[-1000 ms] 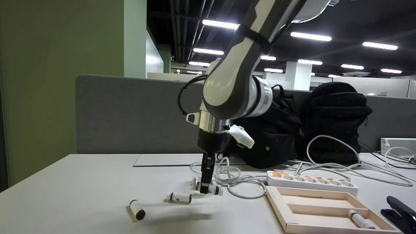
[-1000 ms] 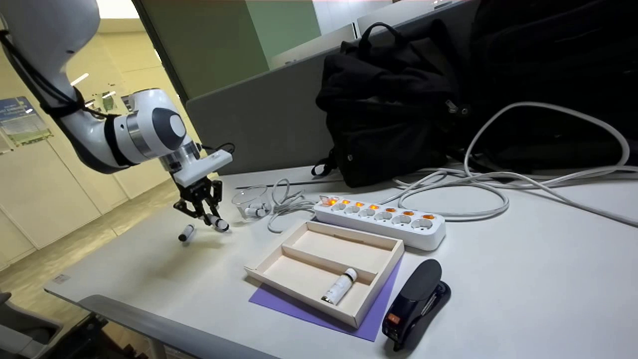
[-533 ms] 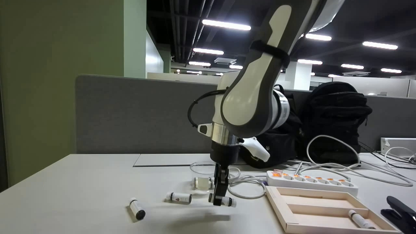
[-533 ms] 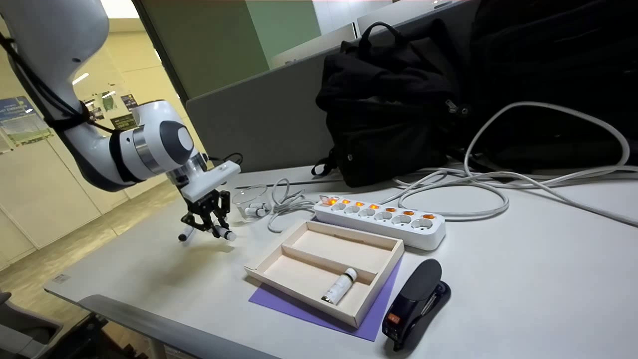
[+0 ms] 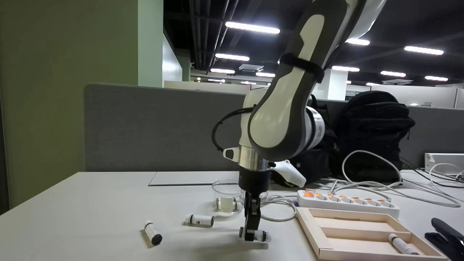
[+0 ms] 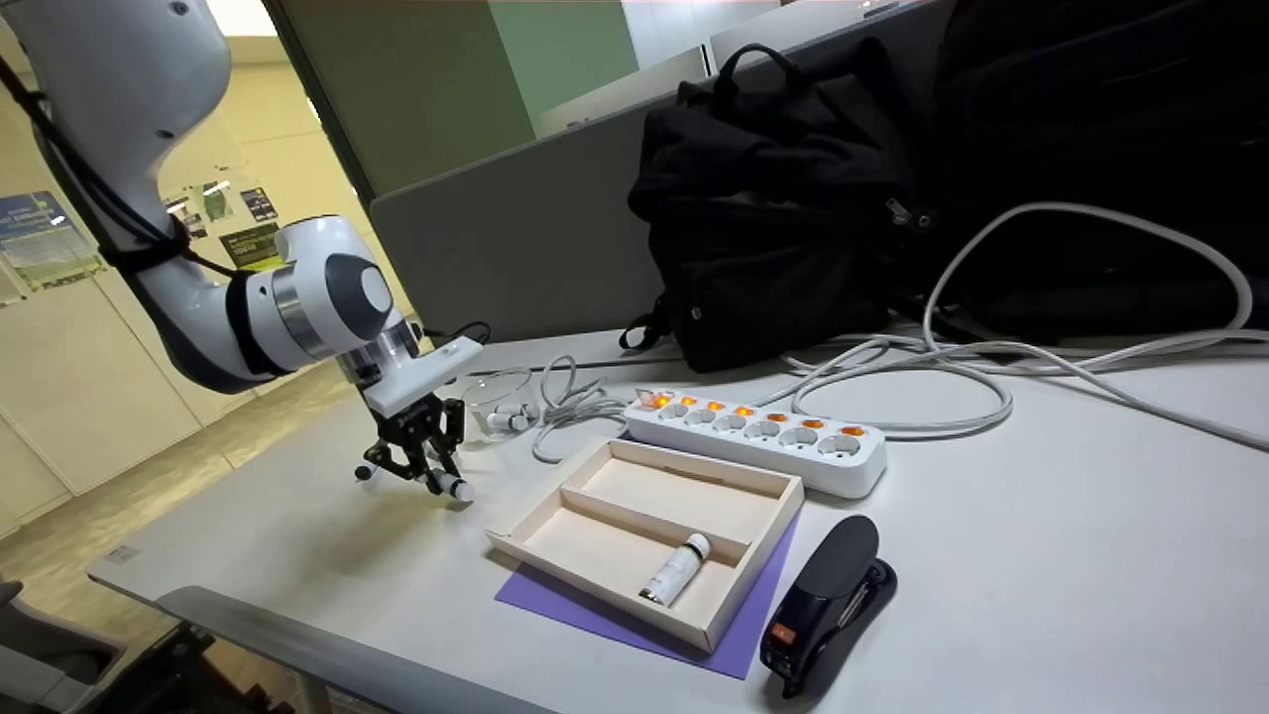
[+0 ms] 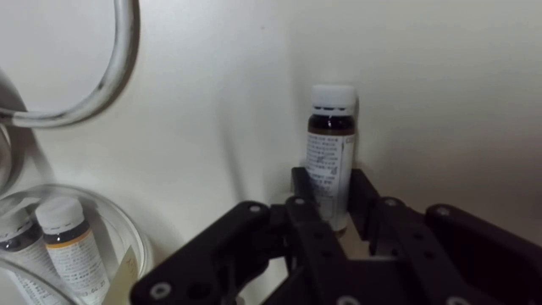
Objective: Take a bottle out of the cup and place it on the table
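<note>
My gripper [image 5: 250, 237] is shut on a small white-capped bottle [image 7: 330, 148], with a finger on each side of its label. The bottle lies level and very close above the table [image 5: 108, 206]; I cannot tell if it touches. It also shows in both exterior views [image 5: 261, 236] [image 6: 458, 489]. The clear cup [image 5: 216, 190] stands behind the gripper, with bottles lying in it [image 7: 78, 254]. The cup also shows in an exterior view [image 6: 478, 402] and at the wrist view's lower left [image 7: 146, 254]. Two more bottles [image 5: 200, 220] [image 5: 153, 233] lie on the table beside the gripper.
A wooden tray [image 5: 308, 233] with one bottle [image 5: 401, 244] in it sits over a purple sheet [image 6: 734, 650]. Behind it are a power strip [image 5: 348, 203] and white cable loops [image 5: 279, 218]. A black stapler-like object [image 6: 828, 605] and black backpacks [image 5: 373, 141] are also there.
The gripper has carried the bottle away from the cup, toward the tray side and down close to the table. The cup and the other bottles have not moved.
</note>
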Robot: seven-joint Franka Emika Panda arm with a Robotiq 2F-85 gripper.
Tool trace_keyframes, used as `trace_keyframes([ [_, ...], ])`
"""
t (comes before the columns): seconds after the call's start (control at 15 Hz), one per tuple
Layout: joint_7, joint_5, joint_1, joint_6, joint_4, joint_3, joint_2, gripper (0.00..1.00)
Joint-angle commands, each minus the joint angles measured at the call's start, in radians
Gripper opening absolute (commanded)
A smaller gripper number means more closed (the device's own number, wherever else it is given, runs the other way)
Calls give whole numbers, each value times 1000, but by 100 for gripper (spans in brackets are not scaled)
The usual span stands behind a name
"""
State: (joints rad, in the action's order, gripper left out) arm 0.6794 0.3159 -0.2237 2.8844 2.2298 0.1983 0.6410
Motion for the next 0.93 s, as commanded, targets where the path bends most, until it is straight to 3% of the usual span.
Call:
trace_keyframes([
  [0.0, -56, 29, -10, -19, -8, -13, 3, 7],
  [0.13, -62, 28, -8, -22, -7, -13, 4, 7],
  [0.2, -63, 24, -3, -25, -4, -7, -3, 52],
  [0.33, -61, 18, 13, -26, 5, 6, -39, 58],
  [0.67, -23, -60, 125, -85, 46, 116, -226, 92],
  [0.73, -23, -21, 85, -38, -4, 75, -116, 75],
  [0.87, -16, -48, 109, -80, 3, 102, -185, 89],
])
